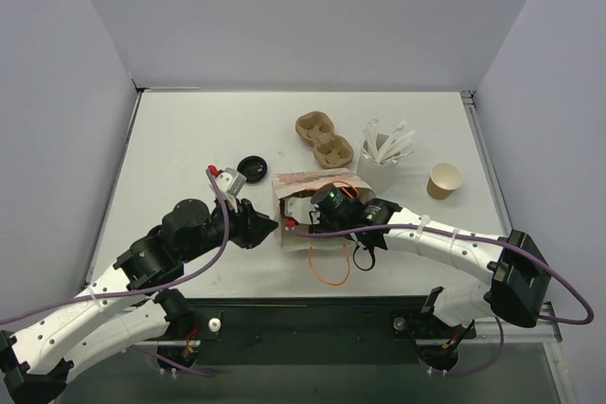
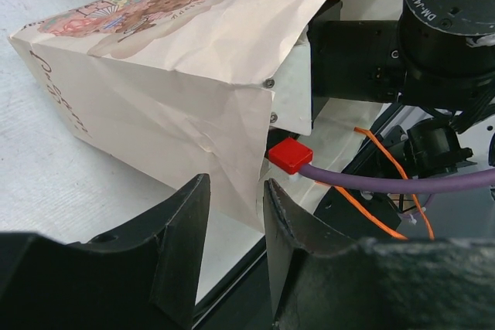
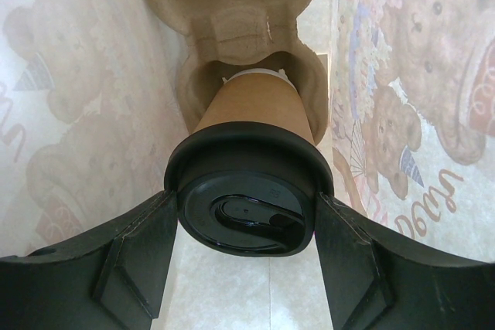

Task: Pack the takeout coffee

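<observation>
A small open kraft cup with a white inside stands on the table at the right, away from both grippers. A printed paper bag (image 1: 305,198) lies open in the middle. My right gripper (image 3: 246,214) reaches inside it. Its fingers press both sides of the black lid (image 3: 246,210) of the takeout coffee, a second kraft cup (image 3: 247,106), which sits in a moulded carrier (image 3: 232,5) inside the bag. My left gripper (image 2: 236,187) is slightly open at the bag's (image 2: 178,98) near left corner, with the paper edge between its fingertips, not pinched.
A brown two-hole carrier (image 1: 324,139) sits behind the bag. A taller white cup of white sticks (image 1: 379,166) stands to its right. A loose black lid (image 1: 252,166) lies left of the bag. One of the bag's orange handles (image 1: 331,267) trails toward the table's front edge.
</observation>
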You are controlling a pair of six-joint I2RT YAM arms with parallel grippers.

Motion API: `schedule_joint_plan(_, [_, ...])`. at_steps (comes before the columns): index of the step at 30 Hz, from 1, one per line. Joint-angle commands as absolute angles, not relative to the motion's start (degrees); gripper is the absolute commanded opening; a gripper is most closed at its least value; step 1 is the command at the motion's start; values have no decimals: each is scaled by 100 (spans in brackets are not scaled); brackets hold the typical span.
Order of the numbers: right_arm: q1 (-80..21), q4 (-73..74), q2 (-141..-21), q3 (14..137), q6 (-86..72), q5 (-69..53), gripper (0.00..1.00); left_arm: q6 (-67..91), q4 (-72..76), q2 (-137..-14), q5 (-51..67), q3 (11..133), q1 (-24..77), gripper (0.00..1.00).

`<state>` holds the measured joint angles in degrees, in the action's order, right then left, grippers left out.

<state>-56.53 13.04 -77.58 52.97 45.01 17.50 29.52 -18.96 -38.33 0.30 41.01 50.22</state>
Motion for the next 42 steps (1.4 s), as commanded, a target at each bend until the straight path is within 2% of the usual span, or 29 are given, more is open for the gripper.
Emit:
schedule_joint_plan(1, [-5616,1230,-7717,5326,4456,1837,32,2856,-1512,-3814,105,4043,5045,44])
schedule_joint_plan(3, [-5616,1213,-7717,5326,4456,1846,32,2813,-1477,-3823,123,4017,5054,42])
schedule_joint_plan(5, [-5616,1169,-7691,5317,4430,1828,32,2786,-1407,-3841,123,3982,5045,33])
schedule_joint_plan(6, [-5608,1134,-7647,5300,4404,1802,32,2751,-1389,-3850,149,3973,5045,19])
schedule_joint_plan(9, [-5581,932,-7524,5133,4324,1767,31,2716,-1380,-3867,167,3964,5045,1])
schedule_joint_plan(17, [-5537,589,-7286,4694,4289,1783,31,2689,-1424,-3744,158,3876,5045,0])
schedule_joint_plan(42, [-5317,-167,-8015,4570,4439,1758,29,2918,-1371,-3718,202,3876,5054,0])
